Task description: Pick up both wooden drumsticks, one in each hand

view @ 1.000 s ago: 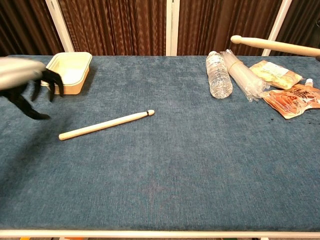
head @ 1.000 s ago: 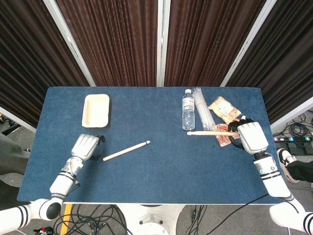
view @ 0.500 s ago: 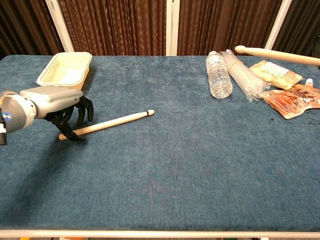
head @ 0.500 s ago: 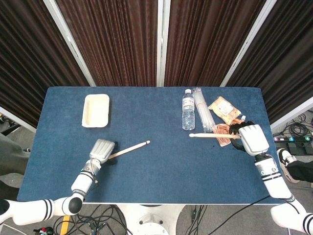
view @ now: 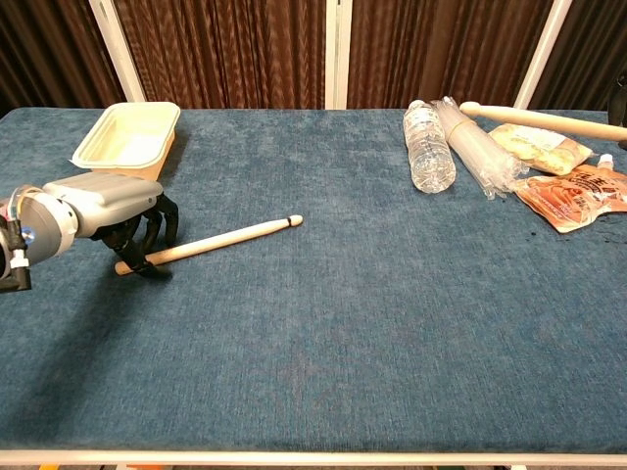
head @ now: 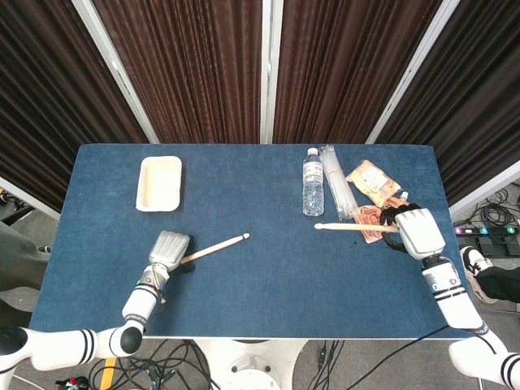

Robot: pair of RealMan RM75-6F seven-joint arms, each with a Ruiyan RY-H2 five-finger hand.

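While the left hand [view: 108, 211] sits low over the near-left part of the blue table [view: 372, 323], its dark fingers [view: 147, 240] curl down around the butt end of one wooden drumstick [view: 220, 238]. Stick lies flat on the cloth; whether the fingers have actually closed on it or only rest against it cannot be told from either view. From under the hand the shaft runs up and to the right, tip pointing toward table centre. In the head view the same left hand [head: 170, 248] covers the butt, the stick [head: 218, 245] showing beyond it.

Farther out, beyond the left hand toward the far-left corner: cream tray [view: 129, 137], well apart from the stick.

Right side. Right hand [head: 417, 230] is clenched around the butt of the second drumstick [head: 353, 227], which is lifted off the table and held roughly level, tip pointing left, away from the hand toward the table's middle. In the chest view only the stick [view: 534, 117] shows; the hand is out of frame.

Just beneath and beside the right hand: orange snack packets [view: 573, 191]. Past the stick's tip: clear water bottle [view: 428, 147] lying on its side, a bundle in clear wrap [view: 475, 147] just beside it. Dark curtains [head: 211, 65] behind the far edge.
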